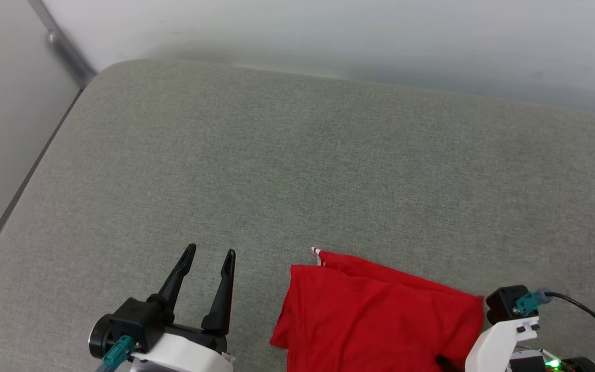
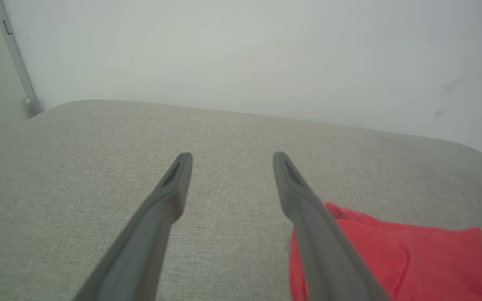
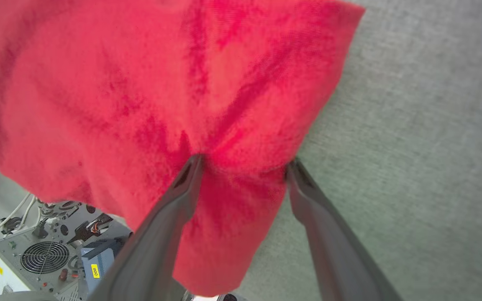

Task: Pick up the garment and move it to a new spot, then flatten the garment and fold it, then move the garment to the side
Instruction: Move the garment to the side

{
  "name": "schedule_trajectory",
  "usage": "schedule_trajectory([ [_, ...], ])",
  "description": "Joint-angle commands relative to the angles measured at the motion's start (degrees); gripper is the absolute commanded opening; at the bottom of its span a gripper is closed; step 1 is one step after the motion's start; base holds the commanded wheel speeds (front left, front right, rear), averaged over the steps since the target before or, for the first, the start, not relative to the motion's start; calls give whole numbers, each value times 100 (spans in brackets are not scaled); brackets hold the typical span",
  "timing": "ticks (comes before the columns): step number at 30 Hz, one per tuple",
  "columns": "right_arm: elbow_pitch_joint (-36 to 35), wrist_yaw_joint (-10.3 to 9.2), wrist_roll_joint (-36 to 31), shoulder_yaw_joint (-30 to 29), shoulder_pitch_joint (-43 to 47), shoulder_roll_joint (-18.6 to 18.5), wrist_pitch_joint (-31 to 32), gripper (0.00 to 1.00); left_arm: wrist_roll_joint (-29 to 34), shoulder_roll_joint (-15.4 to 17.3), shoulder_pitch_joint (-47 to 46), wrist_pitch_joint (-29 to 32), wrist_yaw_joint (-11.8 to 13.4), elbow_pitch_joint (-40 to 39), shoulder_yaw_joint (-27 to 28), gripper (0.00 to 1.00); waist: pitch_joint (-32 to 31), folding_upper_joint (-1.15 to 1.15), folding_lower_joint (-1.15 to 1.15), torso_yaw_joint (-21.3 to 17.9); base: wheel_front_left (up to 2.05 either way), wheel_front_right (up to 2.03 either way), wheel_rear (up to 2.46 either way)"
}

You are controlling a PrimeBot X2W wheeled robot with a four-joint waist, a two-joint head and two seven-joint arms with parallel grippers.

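The garment (image 1: 380, 315), red with its plain side up, lies folded near the front right of the grey padded table (image 1: 297, 155). A bit of white-and-red striped trim (image 1: 317, 253) pokes out at its far left corner. My left gripper (image 1: 210, 251) is open and holds nothing, just left of the garment (image 2: 412, 259) and apart from it. In the right wrist view my right gripper (image 3: 244, 161) is open, its fingertips pressing into the garment (image 3: 140, 83) with a lobe of cloth lying between the fingers. That lobe hangs over the table's front edge.
A pale wall runs behind the table, with a metal rail (image 1: 65, 49) at the far left corner. Below the front edge stands a grey equipment box with a fan and cables (image 3: 44, 255). Bare grey padding stretches to the left of the garment and beyond it.
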Motion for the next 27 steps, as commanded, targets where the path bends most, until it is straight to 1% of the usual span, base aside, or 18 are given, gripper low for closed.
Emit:
schedule_trajectory([
  [1, 64, -2, 40, -10, -102, 33, 10, 100, 16, -29, -95, -12, -10, 13, -10, 100, 57, 0, 0, 70, 0, 0, 0],
  [5, 520, -2, -101, 98, -152, 59, -49, 100, 32, -33, -112, -12, -10, 47, -34, 100, 108, 0, 0, 186, 0, 0, 0],
  [10, 1173, 7, -166, 388, -129, 102, -157, 100, 69, -56, -140, -12, -10, 81, -85, 100, 128, 0, 0, 261, 0, 0, 0],
  [11, 1277, 6, -180, 412, -141, 106, -213, 43, 70, -59, -148, -12, -10, 87, -94, 100, 126, 0, 0, 272, 0, 0, 0],
  [12, 1367, 6, -174, 441, -162, 110, -272, 0, 71, -60, -154, -12, -10, 91, -98, 100, 118, 0, 0, 278, 0, 0, 0],
  [14, 1499, 6, -216, 542, -209, 119, -338, 0, 74, -60, -152, -12, -10, 96, -96, 100, 98, 0, 0, 276, 0, 0, 0],
  [18, 1505, -3, -399, 604, -417, 38, -522, 0, 86, -66, -92, -12, -10, 102, -175, 100, 35, 0, 0, 156, 0, 0, 0],
  [19, 1347, -5, -550, 750, -644, -164, -564, 0, 66, -95, -14, -12, -10, 65, -197, 100, 22, 0, 0, -68, 0, 0, 0],
  [22, 1107, -8, -820, 1154, -933, -666, -512, 0, 33, -138, -32, -12, -10, 23, -281, 100, 98, 0, 0, -381, 0, 0, 0],
  [24, 909, -7, -920, 1501, -1193, -1045, -428, 0, 42, -150, -88, -12, -10, -13, -379, 100, 204, 0, 0, -658, 0, 0, 0],
  [27, 614, -3, -1028, 1880, -1652, -1717, -369, 0, 73, -165, -222, -11, -10, -70, -547, 100, 407, 0, 0, -1069, 0, 0, 0],
])
